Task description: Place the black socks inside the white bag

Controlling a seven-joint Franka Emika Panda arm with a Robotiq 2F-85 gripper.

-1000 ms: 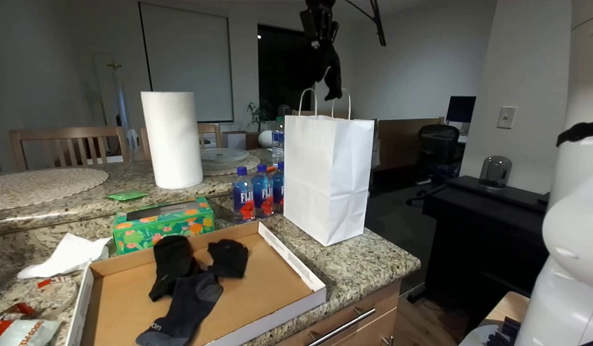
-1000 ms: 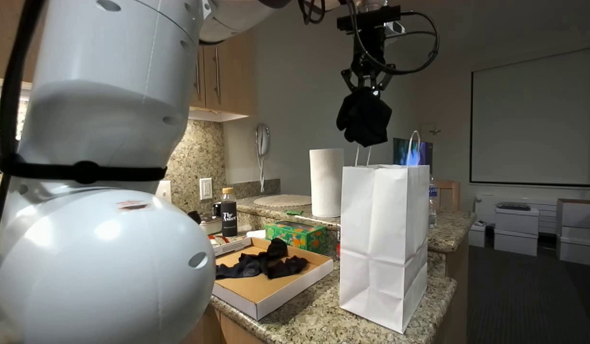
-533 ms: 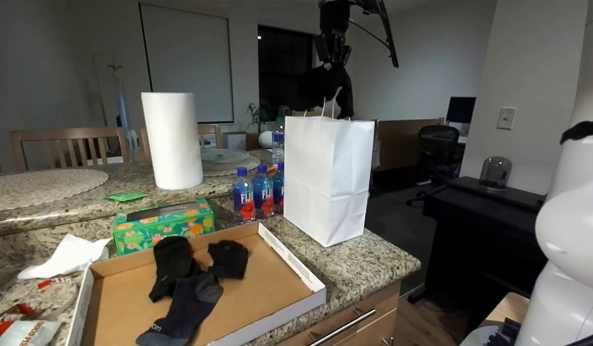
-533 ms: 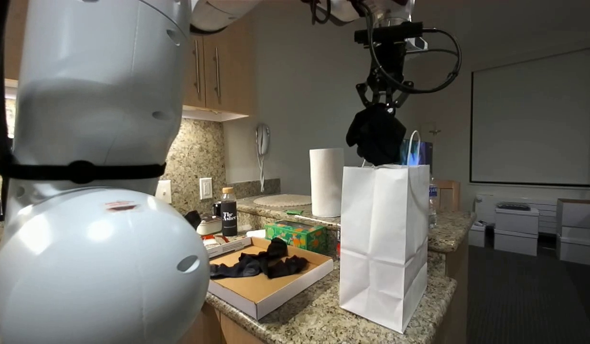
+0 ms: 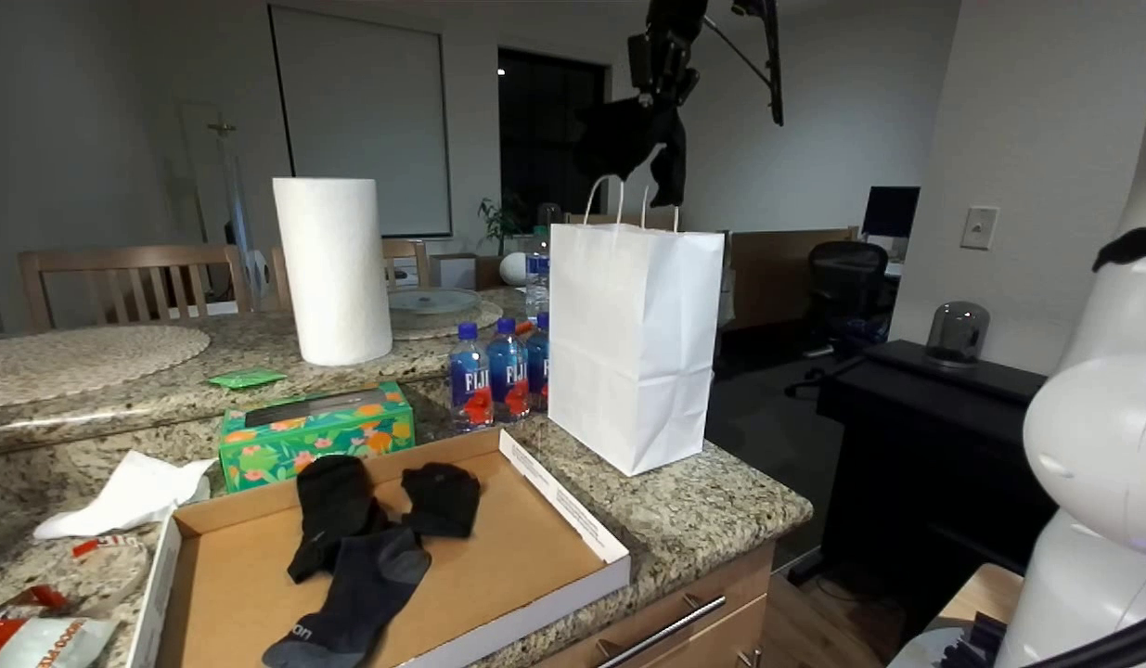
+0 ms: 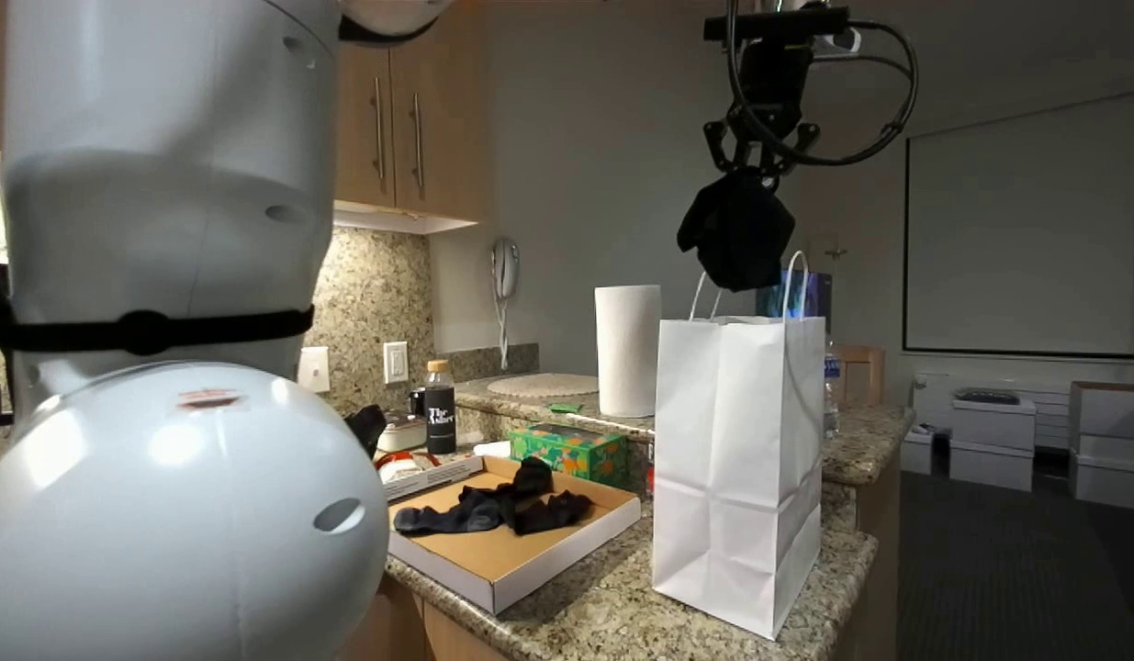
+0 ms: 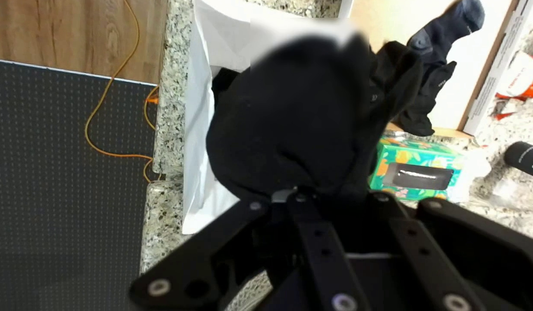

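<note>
Gripper [image 6: 757, 175] pinching a black sock [image 6: 737, 231] above the upright white bag [image 6: 718, 459].

The arm [image 6: 172, 211] reaches out so the gripper points down over the bag, apparently to let the limp sock drop in. Beside the bag, a cardboard tray [image 5: 517, 547] keeps more black socks [image 5: 368, 557] gathered; dark cloth [image 7: 223, 80] inside the bag may be another.

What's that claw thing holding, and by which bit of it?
The gripper pinches a black sock by its bunched upper part; whether that is cuff, middle or toe cannot be told.
</note>
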